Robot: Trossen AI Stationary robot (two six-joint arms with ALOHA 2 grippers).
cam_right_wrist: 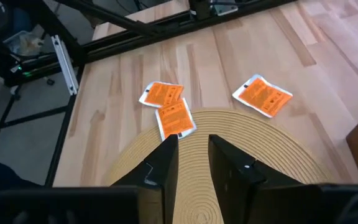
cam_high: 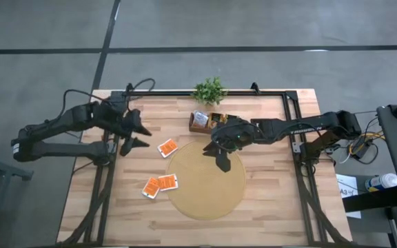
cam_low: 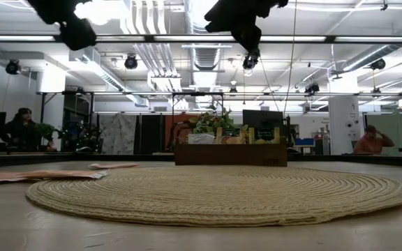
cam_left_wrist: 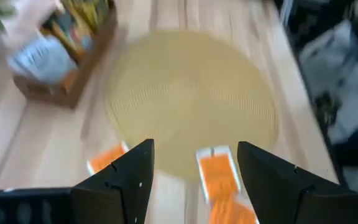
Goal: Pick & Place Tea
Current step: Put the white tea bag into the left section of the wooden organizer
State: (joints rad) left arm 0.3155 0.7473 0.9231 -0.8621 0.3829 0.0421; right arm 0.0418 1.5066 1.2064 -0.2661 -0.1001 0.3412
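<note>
While the high view is looking straight down, left gripper (cam_high: 145,138): hanging left of centre, fingers spread, empty.
Right gripper (cam_high: 219,158): hovering over the upper rim of the round mat (cam_high: 206,196).
Single tea packet (cam_high: 167,147): lying flat between the two grippers, just right of the left one, which is the nearer.
Paired tea packets (cam_high: 160,184): overlapping at the mat's left edge, lower left of the right gripper, below and slightly right of the left one.
Wooden box (cam_high: 209,122): sitting close above the right gripper, limiting room upward; bare wood is lying open to the lower left.
Low view, packets (cam_low: 40,176): lying flat at the left, offering no raised edge; both arms are hanging high.
Left wrist view, own gripper (cam_left_wrist: 194,149): gaping wide, framing the overlapping pair, the upper packet (cam_left_wrist: 216,174) clearly longer than wide.
Right wrist view, own gripper (cam_right_wrist: 192,140): fingers standing narrowly apart, pinching nothing.
Nearest packet (cam_right_wrist: 176,118): lying ahead of those fingertips, lapping the mat's rim, its slightly longer side running roughly in line with the fingers.
Judgement: a long forward descent is looking necessary.
</note>
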